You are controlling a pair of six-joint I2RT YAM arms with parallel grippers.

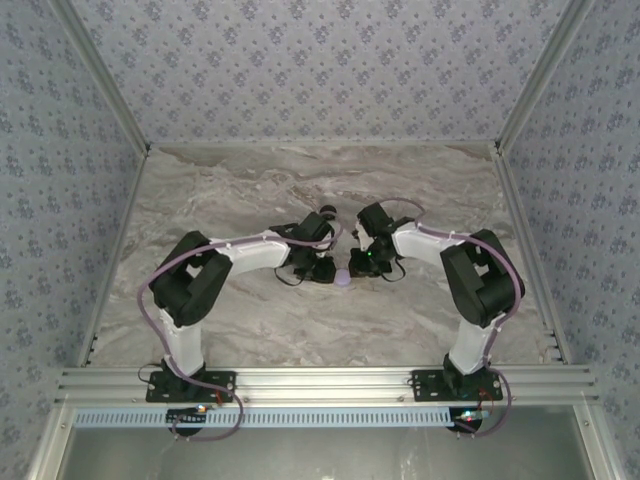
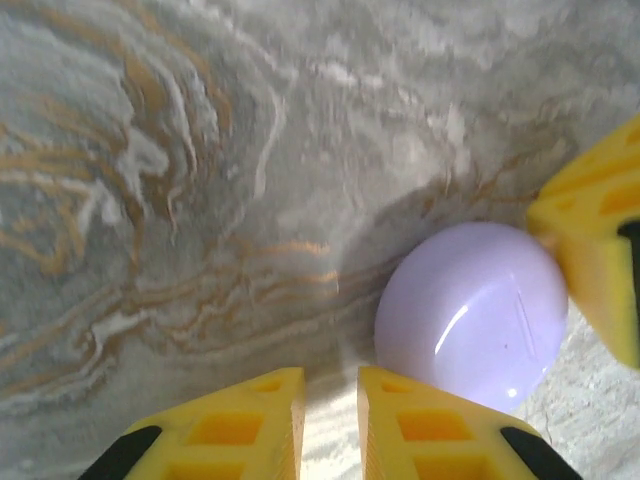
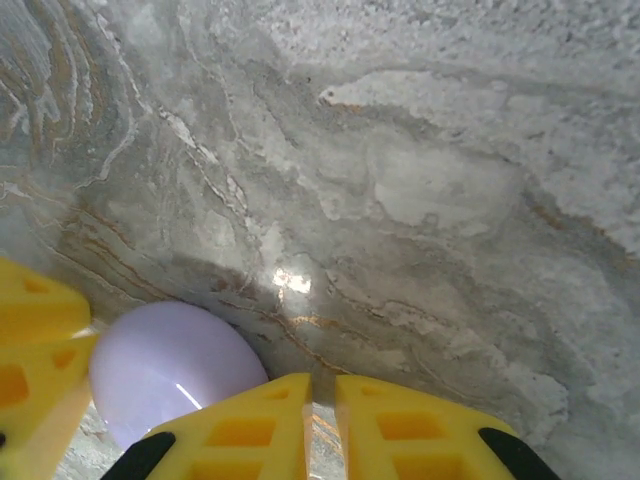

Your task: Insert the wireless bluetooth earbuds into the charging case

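The left claw (image 2: pixel 330 388) and right claw (image 3: pixel 322 388) are both slightly open and empty, with the lavender charging case (image 2: pixel 470 315) lying between them on the worktop (image 2: pixel 200 200).

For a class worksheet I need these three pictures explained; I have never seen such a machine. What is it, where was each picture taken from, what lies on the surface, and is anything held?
It is two robot arms, the left arm and the right arm, bolted at the near edge of a marble-patterned table. One picture looks down from above and behind them. The other two come from a camera on each wrist, with that arm's yellow fingers at the bottom. A round lavender charging case lies on the table, lid apparently closed. The left gripper and the right gripper sit one on each side of it, both slightly open with nothing between their fingers. Neither holds the case; whether they touch it is unclear.
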